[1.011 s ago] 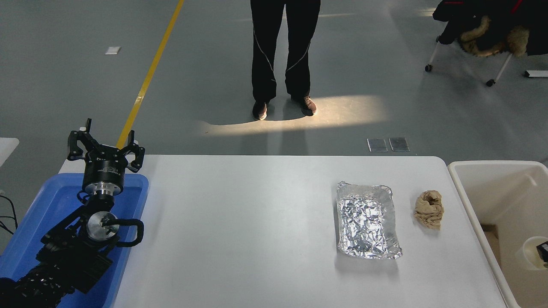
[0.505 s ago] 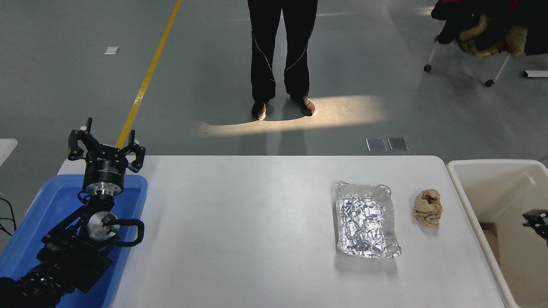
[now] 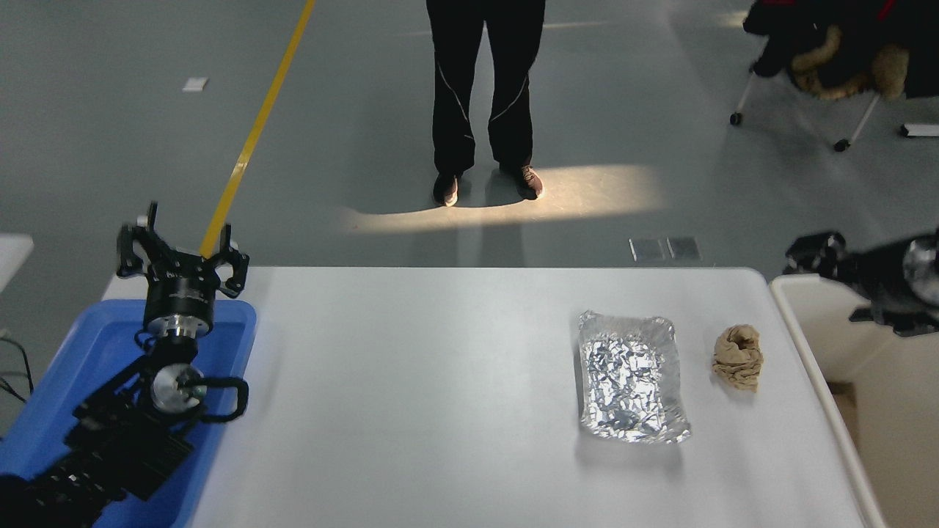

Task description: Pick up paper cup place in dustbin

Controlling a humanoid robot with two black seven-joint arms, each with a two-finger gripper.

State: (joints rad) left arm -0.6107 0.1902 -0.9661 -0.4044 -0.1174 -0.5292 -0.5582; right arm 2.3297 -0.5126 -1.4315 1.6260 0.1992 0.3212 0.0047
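Note:
The paper cup does not show in this frame. The dustbin [image 3: 814,374] is the large beige tub at the table's right end; only its left rim and part of its inside are in view. My right arm comes in from the right edge above the bin's far corner, and its gripper [image 3: 813,254] is blurred by motion just beyond the table's far right corner. My left gripper [image 3: 180,249] is parked open and empty at the lower left, above the blue tray [image 3: 88,345].
A crumpled foil tray [image 3: 631,385] lies on the right half of the white table [image 3: 411,396], with a tan wad of paper [image 3: 737,357] between it and the bin. A person stands beyond the far edge.
My right gripper has risen out of the bin and moved up and back to above its far corner. The cup seen low in the bin a second ago no longer shows. The left arm is unchanged.

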